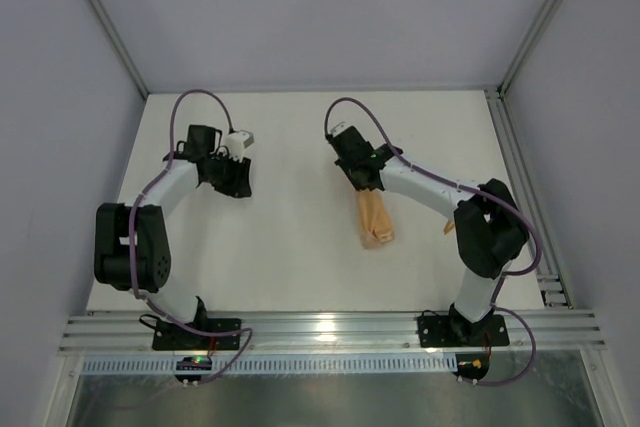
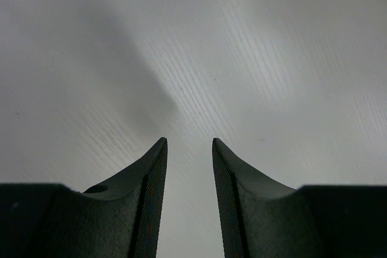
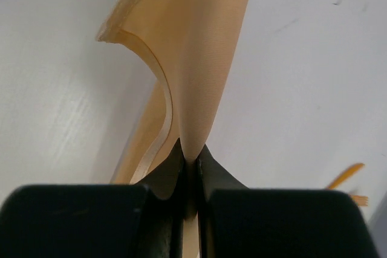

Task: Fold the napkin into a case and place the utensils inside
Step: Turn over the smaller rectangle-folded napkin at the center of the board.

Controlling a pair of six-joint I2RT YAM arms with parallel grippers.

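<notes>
The right gripper (image 3: 190,160) had its jaws pinched tight on one edge of the folded napkin (image 3: 199,58), which trailed across mid-table. The left gripper (image 2: 188,144) stood with jaws spread (nothing between them) over the bare table (image 2: 254,58), and the orange utensils (image 3: 346,175) lay apart, further right

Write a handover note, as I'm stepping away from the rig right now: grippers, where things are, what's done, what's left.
Left gripper: open, empty, over bare table, away from the cloth.
Right gripper: shut on the napkin, pinching one end and lifting it.
Napkin: folded into a narrow strip, mid-table by the right arm, far end on the table.
Utensils: on the table to the right of the napkin, outside it, partly hidden.
Done: the folding looks well along; I cannot tell whether the case is finished.
Left: finish the case, then place the utensils inside.
</notes>
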